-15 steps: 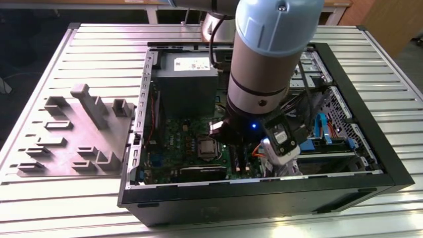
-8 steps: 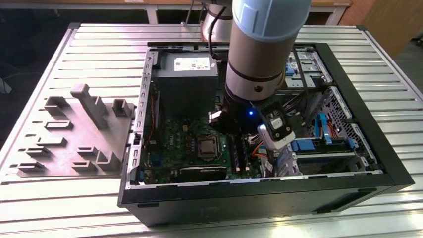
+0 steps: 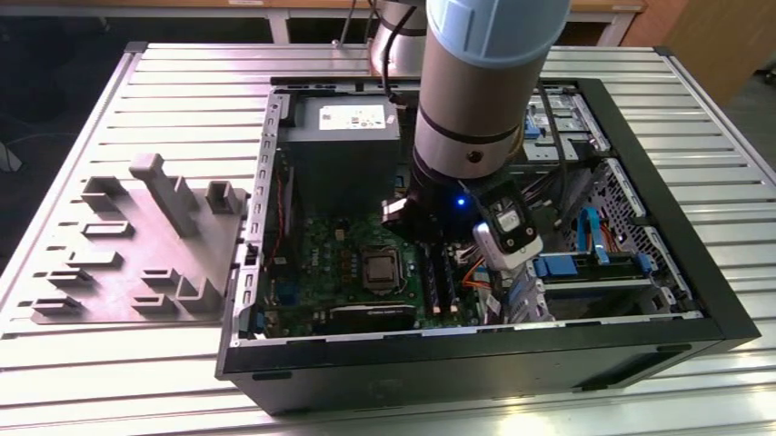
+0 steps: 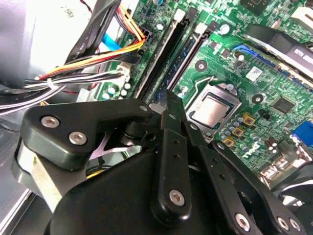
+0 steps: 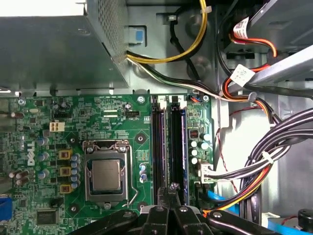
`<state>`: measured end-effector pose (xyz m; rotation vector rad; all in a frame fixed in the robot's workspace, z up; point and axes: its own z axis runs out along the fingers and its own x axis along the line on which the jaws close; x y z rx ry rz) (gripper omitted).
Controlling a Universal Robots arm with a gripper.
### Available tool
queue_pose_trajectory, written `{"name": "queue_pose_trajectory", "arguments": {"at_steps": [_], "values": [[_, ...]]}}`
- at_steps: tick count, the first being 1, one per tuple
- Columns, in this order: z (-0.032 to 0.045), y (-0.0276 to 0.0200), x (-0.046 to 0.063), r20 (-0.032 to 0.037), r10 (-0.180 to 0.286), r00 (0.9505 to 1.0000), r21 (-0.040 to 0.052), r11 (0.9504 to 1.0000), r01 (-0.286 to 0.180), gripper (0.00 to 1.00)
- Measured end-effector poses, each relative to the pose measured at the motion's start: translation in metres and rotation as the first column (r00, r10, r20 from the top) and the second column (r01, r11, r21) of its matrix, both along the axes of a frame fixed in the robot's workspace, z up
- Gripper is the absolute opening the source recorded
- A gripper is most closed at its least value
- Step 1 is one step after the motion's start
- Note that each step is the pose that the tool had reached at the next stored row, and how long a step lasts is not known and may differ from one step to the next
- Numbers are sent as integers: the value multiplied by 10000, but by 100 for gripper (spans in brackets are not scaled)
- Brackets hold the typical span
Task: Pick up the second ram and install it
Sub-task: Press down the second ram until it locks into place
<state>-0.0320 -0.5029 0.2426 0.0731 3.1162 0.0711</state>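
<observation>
A ribbed metal table (image 3: 109, 109) carries an open black computer case (image 3: 679, 300), with a grey moulded fixture tray (image 3: 134, 245) lying at nine o'clock from the case in the exterior view. A wooden bench runs behind the table. The pale-blue and grey robot arm (image 3: 479, 82) reaches down into the case. Its gripper (image 5: 169, 196) hangs just above the memory slots, the black fingers (image 4: 171, 127) drawn together with almost no gap and nothing visibly clamped between them. Inside the case sit a grey power supply (image 3: 345, 136) at twelve o'clock, the green motherboard (image 5: 73, 122) with its bare processor (image 5: 105, 175), and bundled cables (image 5: 274, 147) at three o'clock. The second ram (image 5: 179, 147) stands upright in the slot, just beside the first stick (image 5: 158, 147).
</observation>
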Motion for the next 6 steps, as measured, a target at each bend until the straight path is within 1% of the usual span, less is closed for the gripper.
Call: {"name": "queue_pose_trajectory", "arguments": {"at_steps": [6], "values": [[5,0,0,-1,0,10000,-3,10000,0,10]]}}
